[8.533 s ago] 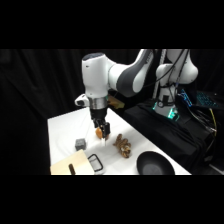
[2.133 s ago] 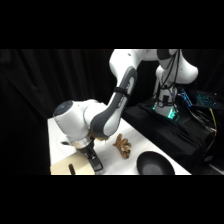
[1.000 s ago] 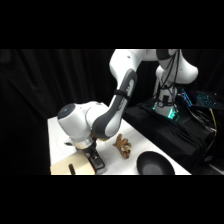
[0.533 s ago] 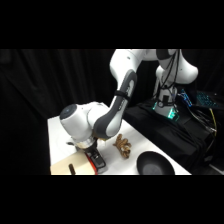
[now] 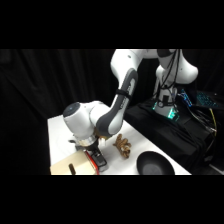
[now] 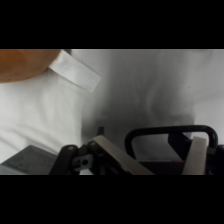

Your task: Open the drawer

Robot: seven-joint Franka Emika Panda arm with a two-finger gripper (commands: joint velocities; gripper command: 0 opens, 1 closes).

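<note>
Where black drapes back the white table [image 5: 60,135], pincer [image 6: 150,157] fingers astride the drawer [image 5: 82,167]'s black handle [image 6: 170,134], grip uncertain.

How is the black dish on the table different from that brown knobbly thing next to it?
The black dish is dark, round and smooth, with a shallow hollow; the brown knobbly thing is tan, irregular and lumpy. The dish looks broader and sits near the table's front edge; the brown thing lies farther back, nearer the gripper. Both rest on the white table, apart from each other, and neither is touched by the gripper.
</note>
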